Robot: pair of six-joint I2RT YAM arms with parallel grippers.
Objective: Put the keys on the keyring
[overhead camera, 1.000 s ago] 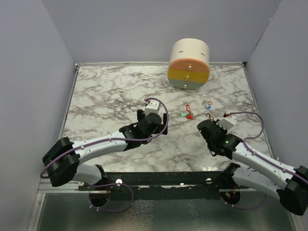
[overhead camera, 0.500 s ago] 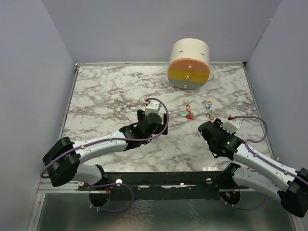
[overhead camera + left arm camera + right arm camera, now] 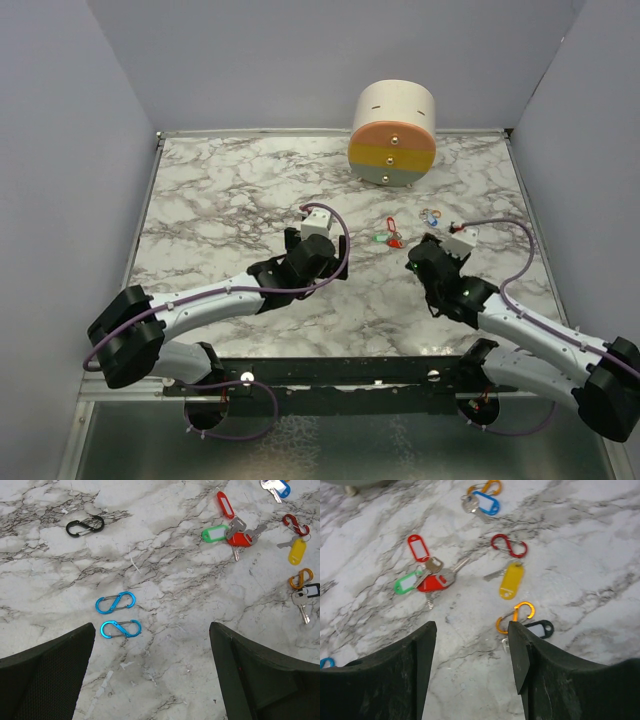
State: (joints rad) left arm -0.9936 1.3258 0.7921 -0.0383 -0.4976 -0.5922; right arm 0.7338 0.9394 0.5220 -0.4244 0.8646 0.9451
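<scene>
Several keys with coloured tags lie loose on the marble. A red and green tagged bunch (image 3: pixel 427 577) (image 3: pixel 235 530) (image 3: pixel 392 238) lies left of a yellow-tagged key (image 3: pixel 510 580) that sits by a red S-shaped keyring clip (image 3: pixel 509 545). A blue-tagged key (image 3: pixel 482 502) lies farther back. Another key, black-tagged (image 3: pixel 538 628), lies by an orange keyring clip (image 3: pixel 516 617), partly hidden behind my right finger. My right gripper (image 3: pixel 472 627) (image 3: pixel 415 258) is open just short of these, nothing between its fingers. My left gripper (image 3: pixel 152 630) (image 3: pixel 298 245) is wide open over bare marble, left of the keys.
Two blue S-shaped clips (image 3: pixel 117 615) lie by my left gripper's left finger, with a black clip (image 3: pixel 85 526) farther back. A round cream drum with coloured drawer fronts (image 3: pixel 393 135) stands at the back. Grey walls enclose the table (image 3: pixel 230 190).
My right gripper has gone from shut to open and swung left and forward, closer to the keys. The left arm has not moved.
</scene>
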